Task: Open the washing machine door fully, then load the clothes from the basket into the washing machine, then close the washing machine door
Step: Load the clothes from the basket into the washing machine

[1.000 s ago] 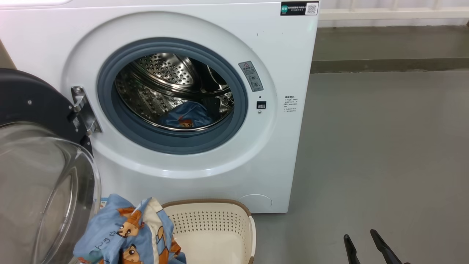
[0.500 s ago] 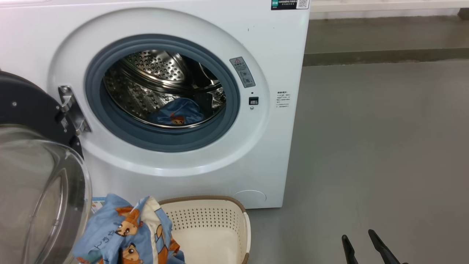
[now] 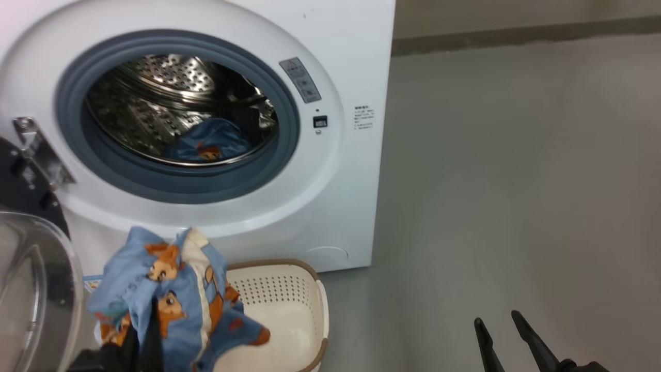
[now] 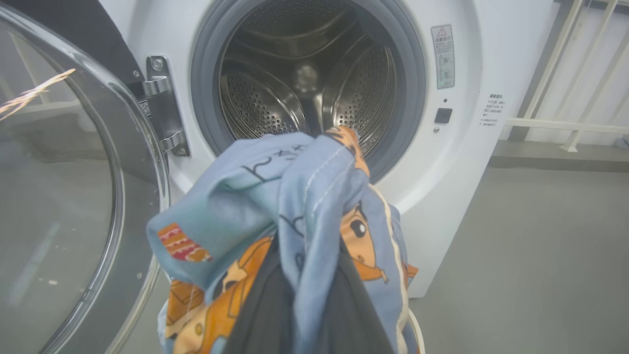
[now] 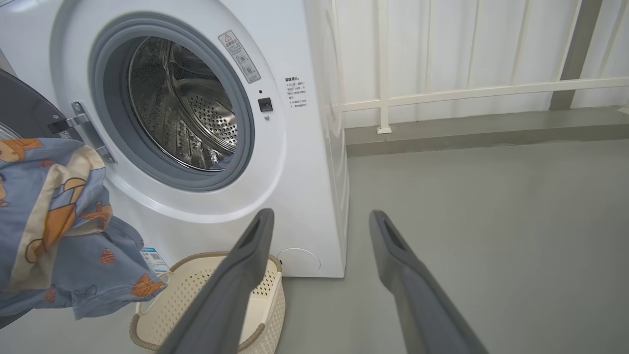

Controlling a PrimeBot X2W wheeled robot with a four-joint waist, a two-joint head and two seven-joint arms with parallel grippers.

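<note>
Halfway-ish: door (image 3: 31, 289) is wide open at the left edge, one bear-print garment (image 3: 209, 147) sits in the washing machine (image 3: 341, 51) drum, my left hand (image 4: 307, 248) is clamped on the second garment (image 3: 175, 279) above the otherwise bare-looking basket (image 3: 310, 274) at the bottom, right hand (image 3: 496, 318) is idle with its fingers apart at the lower right, and closing up comes last.

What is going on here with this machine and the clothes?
The robot is loading laundry. Its left gripper is shut on a blue bear-print garment, held up near the basket, before the washing machine. The door stands open at the left, and another garment lies in the drum. The right gripper is open and empty over the floor.
</note>
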